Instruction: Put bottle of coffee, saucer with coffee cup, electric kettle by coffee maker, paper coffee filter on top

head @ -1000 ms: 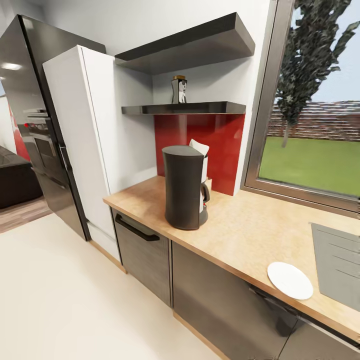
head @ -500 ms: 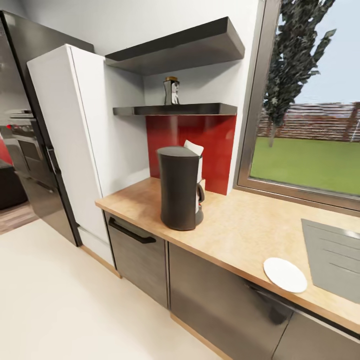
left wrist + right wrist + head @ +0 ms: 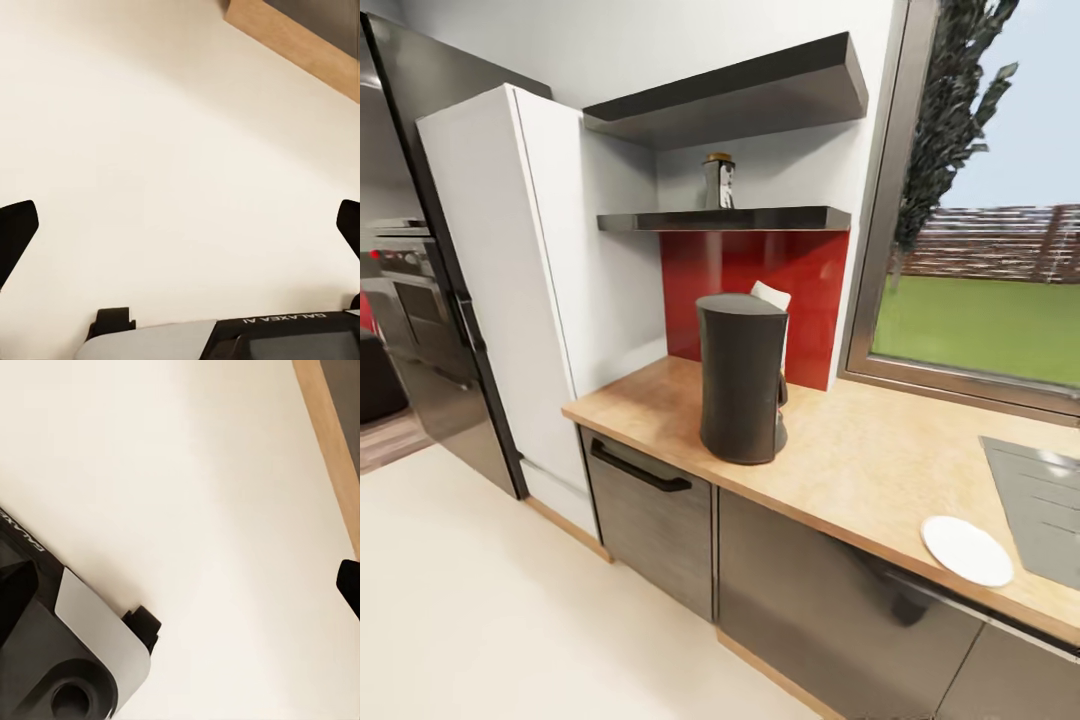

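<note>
Head view, from across the kitchen floor: the bottle of coffee stands upright on the lower kitchen shelf, near the middle of its length and close to the wall, directly above the coffee maker, which sits on the countertop back from the front edge, towards the left end. A white paper coffee filter peeps from behind the maker's top, and the saucer lies at the front edge far along to the right. I hold both arms low. In the left wrist view the left gripper hangs over pale floor with its fingers spread wide; in the right wrist view I see both fingertips of the right gripper, spread wide apart. The bottle's long axis is vertical and it lies well above and ahead of both grippers; I judge neither arm clearly nearer, so the reach must go up and forward over the countertop.
</note>
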Controlling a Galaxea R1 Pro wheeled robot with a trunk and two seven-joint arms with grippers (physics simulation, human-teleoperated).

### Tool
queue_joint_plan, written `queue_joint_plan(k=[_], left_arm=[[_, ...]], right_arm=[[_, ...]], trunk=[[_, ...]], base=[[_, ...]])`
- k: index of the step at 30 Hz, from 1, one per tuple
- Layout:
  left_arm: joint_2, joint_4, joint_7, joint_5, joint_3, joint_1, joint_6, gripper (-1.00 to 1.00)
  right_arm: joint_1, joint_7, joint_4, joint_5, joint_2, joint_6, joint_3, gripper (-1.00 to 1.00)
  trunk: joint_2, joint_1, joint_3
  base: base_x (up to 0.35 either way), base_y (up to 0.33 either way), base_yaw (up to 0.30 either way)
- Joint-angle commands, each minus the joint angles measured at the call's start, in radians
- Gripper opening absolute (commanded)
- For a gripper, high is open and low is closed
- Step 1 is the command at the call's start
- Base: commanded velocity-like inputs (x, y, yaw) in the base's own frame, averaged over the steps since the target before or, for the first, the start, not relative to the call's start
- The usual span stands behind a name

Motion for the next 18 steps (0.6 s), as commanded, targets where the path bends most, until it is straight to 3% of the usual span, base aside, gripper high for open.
queue_joint_plan(k=[1, 18], left_arm=[[-0.001, -0.001, -0.009, 0.004, 0.006, 0.000, 0.001, 1.00], [-0.001, -0.001, -0.009, 0.004, 0.006, 0.000, 0.001, 1.00]], right_arm=[[-0.001, 0.006, 0.004, -0.011, 0.001, -0.006, 0.008, 1.00], [0.000, 0.004, 0.004, -0.011, 0.000, -0.006, 0.008, 1.00]], trunk=[[-0.001, 0.000, -0.001], [-0.001, 0.000, 0.000]], base=[[0.016, 0.045, -0.213], [0.002, 0.006, -0.245]])
